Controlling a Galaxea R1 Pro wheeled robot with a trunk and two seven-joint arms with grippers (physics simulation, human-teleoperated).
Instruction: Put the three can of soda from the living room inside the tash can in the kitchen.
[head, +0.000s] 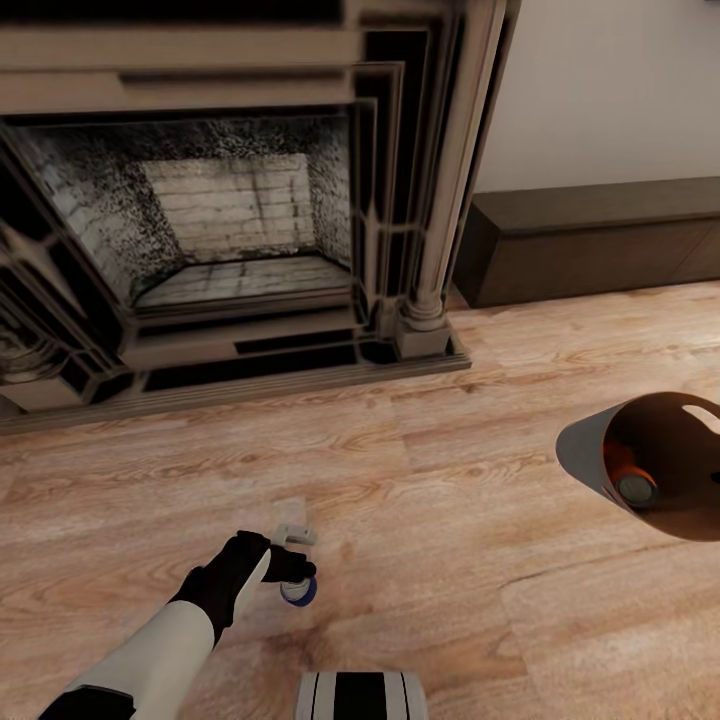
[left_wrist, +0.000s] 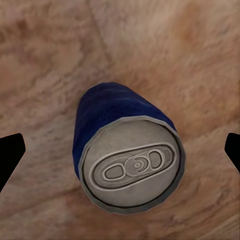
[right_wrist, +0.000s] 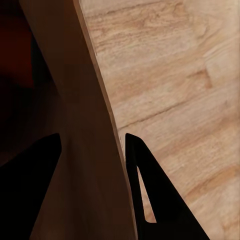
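The dark carved fireplace (head: 230, 230) fills the far left, a long low cabinet (head: 590, 250) to its right. On the wood floor (head: 400, 480) at right, the grey trash can (head: 585, 450), tilted, holds an orange can (head: 632, 480); the right claw (right_wrist: 92, 145) pinches its wall. Near left, the left claw (head: 297, 562) hangs spread above a blue can (left_wrist: 125, 150) standing on the floor

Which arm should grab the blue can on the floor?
Left. Its hand hangs open right over the blue can, fingers either side. The right hand is clamped on the trash can wall.
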